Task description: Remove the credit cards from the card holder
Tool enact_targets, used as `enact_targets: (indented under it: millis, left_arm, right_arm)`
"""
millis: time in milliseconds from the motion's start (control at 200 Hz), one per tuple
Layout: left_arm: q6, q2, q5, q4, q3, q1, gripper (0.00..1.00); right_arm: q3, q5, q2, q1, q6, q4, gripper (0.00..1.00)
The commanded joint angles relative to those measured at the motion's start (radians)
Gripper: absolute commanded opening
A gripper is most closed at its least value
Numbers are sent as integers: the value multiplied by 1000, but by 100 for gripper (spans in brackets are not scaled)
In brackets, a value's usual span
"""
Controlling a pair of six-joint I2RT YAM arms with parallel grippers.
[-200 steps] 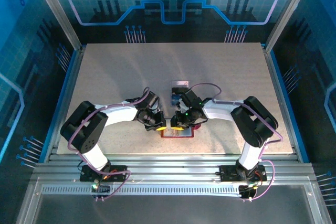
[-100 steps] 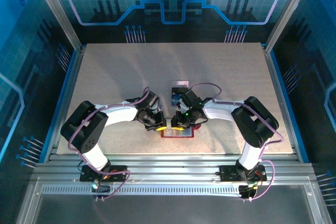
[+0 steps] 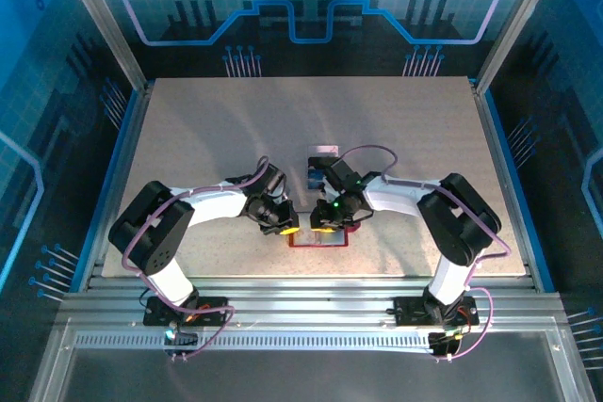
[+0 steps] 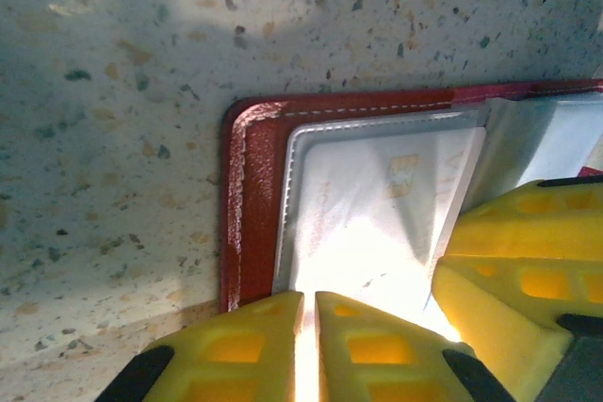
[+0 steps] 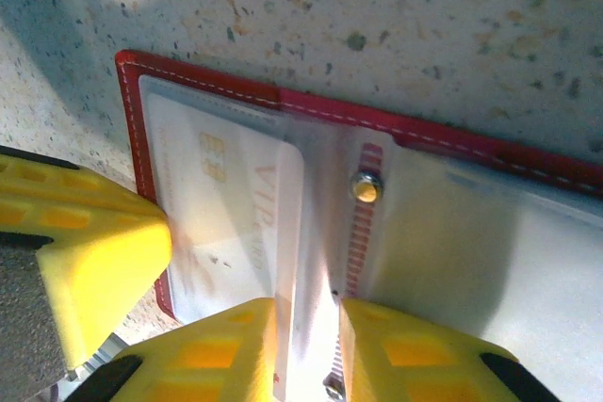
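The red card holder [image 3: 317,241] lies open near the table's front edge. In its left clear pocket sits a pale card [image 4: 377,195] with a gold chip. My left gripper [image 4: 309,297] is nearly shut, its tips resting on that pocket's near edge [image 3: 285,228]. In the right wrist view the pale card [image 5: 221,204] has its right edge sticking out of the pocket. My right gripper [image 5: 306,303] stands slightly open, with that edge and the holder's [image 5: 452,143] snap strip between its fingers [image 3: 325,226].
Two loose cards lie on the table just behind the grippers, a pale one [image 3: 323,151] and a blue one [image 3: 313,174] partly behind the right wrist. The two grippers work almost touching; the left one's yellow finger [image 5: 85,242] shows beside the holder's corner.
The right wrist has shifted very slightly and its cable loop has lifted. Both grippers stay over the card holder, which has not moved.
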Motion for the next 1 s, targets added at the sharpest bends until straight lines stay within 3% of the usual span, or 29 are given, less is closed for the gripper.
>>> enact_targets:
  millis: [0,140,630,995]
  left_arm:
    - [15,3,-20,-61,8,7,14]
    - [10,-28,-20,-64,21,7,23]
    - [12,-15,-8,-59,18,5,18]
    - [12,-20,-9,-60,17,5,18]
  right_arm:
    - [5,30,-51,10,-5,-50,25]
    - [-13,-30,-61,7,31,11,25]
    - [-96,-138,0,-4,103,182,24]
    - [-102,-99,7,-5,89,155,24]
